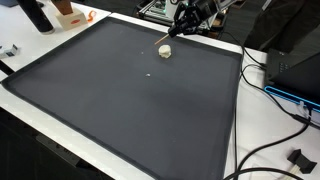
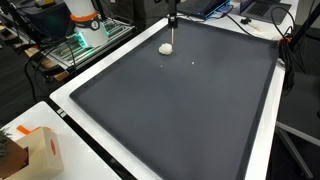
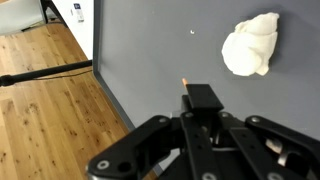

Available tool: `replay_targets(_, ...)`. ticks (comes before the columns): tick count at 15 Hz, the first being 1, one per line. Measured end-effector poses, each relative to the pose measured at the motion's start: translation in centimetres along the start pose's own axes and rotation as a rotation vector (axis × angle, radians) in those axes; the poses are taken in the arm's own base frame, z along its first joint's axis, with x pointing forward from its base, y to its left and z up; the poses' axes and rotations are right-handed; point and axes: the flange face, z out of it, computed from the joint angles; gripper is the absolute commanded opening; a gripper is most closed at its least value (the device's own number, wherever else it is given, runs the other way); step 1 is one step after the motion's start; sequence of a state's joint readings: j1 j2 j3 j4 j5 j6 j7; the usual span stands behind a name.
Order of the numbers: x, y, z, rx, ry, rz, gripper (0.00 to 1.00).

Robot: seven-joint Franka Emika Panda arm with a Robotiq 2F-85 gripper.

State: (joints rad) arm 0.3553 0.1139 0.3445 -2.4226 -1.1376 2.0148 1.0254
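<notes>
A cream-white crumpled lump (image 3: 250,45) is recorded on the dark grey mat (image 1: 120,110) covering the desk, near one edge. The tool (image 3: 205,122) is noted just beside it, pinching a slim light wood-coloured stick (image 3: 198,97) with an orange tip. Contact between stick and lump cannot be determined.

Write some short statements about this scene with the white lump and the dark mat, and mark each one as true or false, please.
1. The white lump lies on the dark mat. True.
2. The gripper grips the white lump. False: the lump lies free on the mat, apart from the gripper.
3. The gripper holds a thin stick. True.
4. The mat is bright red. False: it is dark grey.
5. A wooden floor shows in the wrist view. True.
</notes>
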Motion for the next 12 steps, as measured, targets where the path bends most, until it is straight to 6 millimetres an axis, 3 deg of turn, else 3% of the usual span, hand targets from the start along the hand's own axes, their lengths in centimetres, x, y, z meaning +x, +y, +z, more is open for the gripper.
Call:
replay_targets(6,0.2,0.7,-0.5,0.009,0.005,0.011,0.03)
replay_targets(12,0.4,3.2,-3.0,0.109,0.008,0.022,0.03)
